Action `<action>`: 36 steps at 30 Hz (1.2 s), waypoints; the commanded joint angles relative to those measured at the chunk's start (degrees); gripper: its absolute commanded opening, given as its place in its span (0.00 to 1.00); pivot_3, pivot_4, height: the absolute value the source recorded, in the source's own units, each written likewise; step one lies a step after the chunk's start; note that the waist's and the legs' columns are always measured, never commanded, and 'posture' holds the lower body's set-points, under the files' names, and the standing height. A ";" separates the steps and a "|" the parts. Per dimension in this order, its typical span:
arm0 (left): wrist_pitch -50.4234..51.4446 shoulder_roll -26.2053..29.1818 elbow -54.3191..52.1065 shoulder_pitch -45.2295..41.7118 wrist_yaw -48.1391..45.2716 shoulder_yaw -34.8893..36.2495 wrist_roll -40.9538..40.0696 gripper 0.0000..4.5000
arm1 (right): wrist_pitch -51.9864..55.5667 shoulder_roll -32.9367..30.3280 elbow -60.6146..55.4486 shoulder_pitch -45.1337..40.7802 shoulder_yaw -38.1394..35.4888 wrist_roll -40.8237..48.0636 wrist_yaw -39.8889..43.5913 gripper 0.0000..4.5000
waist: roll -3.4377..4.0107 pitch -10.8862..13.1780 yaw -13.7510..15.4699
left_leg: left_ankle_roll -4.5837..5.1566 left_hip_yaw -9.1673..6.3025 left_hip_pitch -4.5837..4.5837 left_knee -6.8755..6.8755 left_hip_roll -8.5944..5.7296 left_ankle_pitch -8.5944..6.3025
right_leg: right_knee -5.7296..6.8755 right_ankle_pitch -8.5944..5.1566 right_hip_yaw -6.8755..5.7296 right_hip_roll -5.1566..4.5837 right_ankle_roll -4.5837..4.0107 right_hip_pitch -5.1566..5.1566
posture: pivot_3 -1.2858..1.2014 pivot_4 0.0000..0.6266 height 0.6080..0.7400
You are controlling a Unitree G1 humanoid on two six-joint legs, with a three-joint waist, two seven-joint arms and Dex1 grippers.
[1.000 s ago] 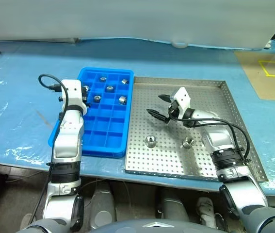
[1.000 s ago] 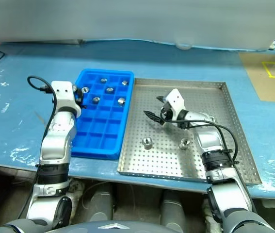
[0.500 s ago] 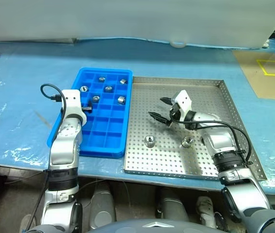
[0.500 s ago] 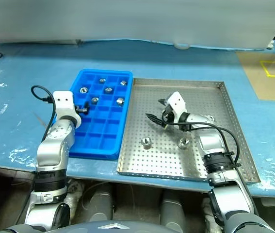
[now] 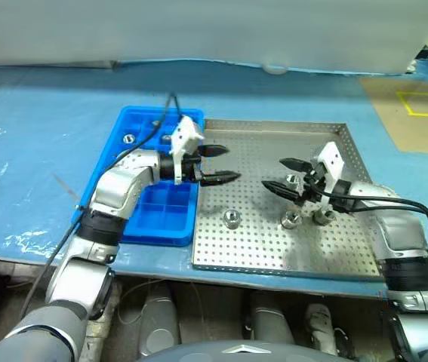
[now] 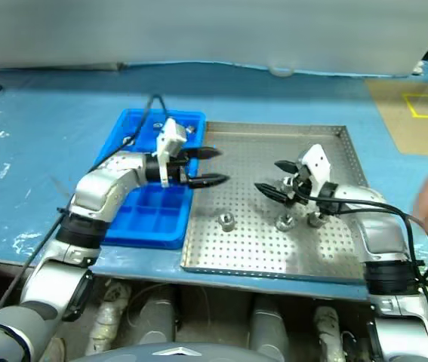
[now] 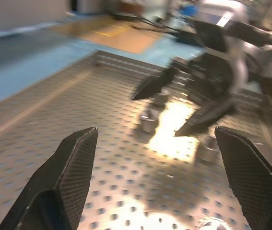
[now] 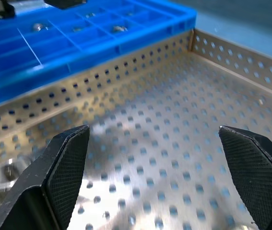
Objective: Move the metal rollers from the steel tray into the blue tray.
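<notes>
left gripper swung over steel tray (empty)

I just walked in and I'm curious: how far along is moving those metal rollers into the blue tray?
Partly done. A few rollers already sit in compartments of the blue tray. Nothing is in hand: the left pincer and right pincer both hover open and empty over the steel tray. At least three rollers remain there, one apart, two near the right pincer.
</notes>
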 commanded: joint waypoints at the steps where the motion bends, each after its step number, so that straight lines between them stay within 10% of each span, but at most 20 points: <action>1: -7.09 1.40 6.24 -3.71 -7.96 -8.00 6.83 0.91 | 0.32 -1.13 -3.65 0.95 -1.95 0.30 -1.30 1.00 | 0.05 -0.03 -0.56 | 0.00 0.05 0.08 0.00 -0.01 0.00 | 0.01 0.00 0.05 0.00 0.01 0.04 | 0.47 0.24 1.00; 7: -15.59 0.03 12.83 -5.58 -12.77 -16.13 14.63 0.91 | 1.41 -1.05 -7.52 4.04 -3.11 1.27 -3.77 1.00 | 0.08 -0.05 -1.38 | 0.01 0.16 0.19 -0.05 -0.03 0.00 | -0.02 -0.01 0.17 -0.01 0.03 0.09 | 0.45 0.24 1.00; 36: -15.29 -3.04 13.83 -4.63 -11.44 -11.58 14.73 0.91 | 0.65 -0.68 -5.70 2.96 -1.13 0.31 -4.49 1.00 | 0.08 -0.05 -1.27 | 0.08 0.23 0.21 0.00 -0.02 -0.05 | -0.03 0.00 0.16 -0.04 -0.01 0.15 | 0.46 0.24 1.00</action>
